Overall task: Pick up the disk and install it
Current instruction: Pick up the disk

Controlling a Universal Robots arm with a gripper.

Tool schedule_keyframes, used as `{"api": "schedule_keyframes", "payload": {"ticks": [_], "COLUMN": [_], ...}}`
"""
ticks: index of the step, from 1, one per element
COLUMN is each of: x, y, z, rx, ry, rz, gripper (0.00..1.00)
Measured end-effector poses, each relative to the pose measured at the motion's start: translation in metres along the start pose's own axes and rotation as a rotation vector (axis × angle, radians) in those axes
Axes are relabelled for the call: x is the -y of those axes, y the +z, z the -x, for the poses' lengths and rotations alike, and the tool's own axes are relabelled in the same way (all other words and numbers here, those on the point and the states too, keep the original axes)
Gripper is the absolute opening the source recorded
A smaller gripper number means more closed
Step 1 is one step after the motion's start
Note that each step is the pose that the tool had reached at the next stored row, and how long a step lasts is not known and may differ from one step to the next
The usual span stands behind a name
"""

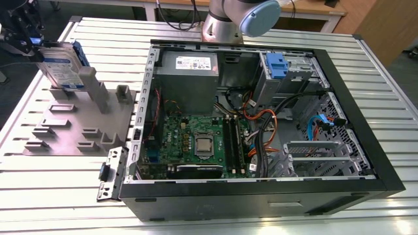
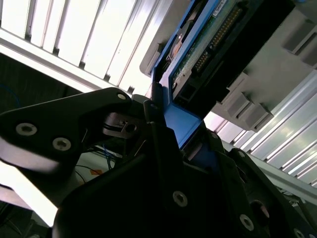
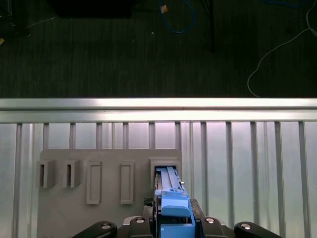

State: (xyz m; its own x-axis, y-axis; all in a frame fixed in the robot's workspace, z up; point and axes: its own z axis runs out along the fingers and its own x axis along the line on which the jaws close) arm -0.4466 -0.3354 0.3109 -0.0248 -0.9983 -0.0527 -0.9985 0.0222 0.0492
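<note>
The disk [image 1: 62,64] stands on edge at the exterior view's far left, a silver drive with a white-and-blue label in a blue carrier. Its lower end sits at a slot of the grey fixture plate [image 1: 73,125]. My black gripper [image 1: 39,45] is shut on the disk's upper end. In the second wrist view the gripper [image 2: 181,133] clamps the blue carrier from both sides, with the disk's green circuit board [image 2: 210,37] beyond it. In the first wrist view the disk [image 3: 171,196] runs from the gripper [image 3: 172,220] into the fixture's slot [image 3: 166,164].
The open computer case [image 1: 365,122] lies to the exterior view's right of the fixture. It holds a grey power supply [image 1: 188,73], a motherboard [image 1: 196,142], loose cables and a fixed blue caddy [image 1: 277,66]. The arm's base [image 1: 225,22] stands behind it on the slatted metal table [image 1: 58,196].
</note>
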Motion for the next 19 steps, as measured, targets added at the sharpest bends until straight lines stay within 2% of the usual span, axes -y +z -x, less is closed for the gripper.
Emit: {"api": "schedule_keyframes", "payload": {"ticks": [19], "x": [-0.0005], "y": [-0.0100], "z": [0.0005], "rx": [0.0000], "ry": [0.000], "rz": [-0.0001], "gripper": [0.36]}}
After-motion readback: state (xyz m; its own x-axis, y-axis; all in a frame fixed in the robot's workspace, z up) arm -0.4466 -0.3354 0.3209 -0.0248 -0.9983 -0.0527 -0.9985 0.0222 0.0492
